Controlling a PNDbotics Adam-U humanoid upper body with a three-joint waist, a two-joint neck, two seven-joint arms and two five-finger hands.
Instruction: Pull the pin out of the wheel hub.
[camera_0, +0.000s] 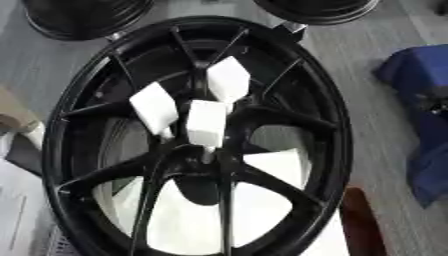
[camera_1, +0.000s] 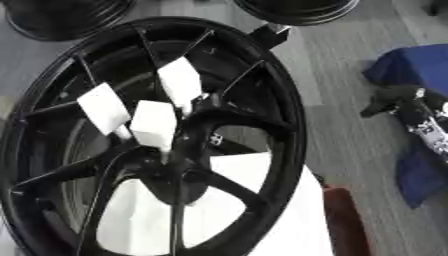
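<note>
Wheel (camera_0: 197, 140) fills most of both views: a big black alloy rim lying nearly flat, tilted a little toward the camera, its thin spokes running out from a dark hub (camera_0: 199, 167) slightly below the middle. White sheeting (camera_0: 262, 210) shows through the gaps between the lower spokes, so the wheel seems to rest on a covered surface. Two more black rims (camera_0: 83, 17) lie beyond it at the top edge, and a blue cloth heap (camera_1: 411, 80) sits on the grey floor well off to the right, with the robot's dark right hand over it. Three white block-shaped pieces stand up from the spoke area just above the hub: one on the left (camera_0: 155, 107), one at the top (camera_0: 228, 79), and one in the middle (camera_0: 206, 123), nearest the hub. These look like the pins, or tags on them, and all three appear seated in the wheel, none lifted clear. The robot's left hand shows in neither view, I cannot tell whether the right hand is open or closed, and nothing is touching the white pieces. By my reading the pull has not begun: a hand has yet to reach in, grasp a pin near the hub and draw it out.
</note>
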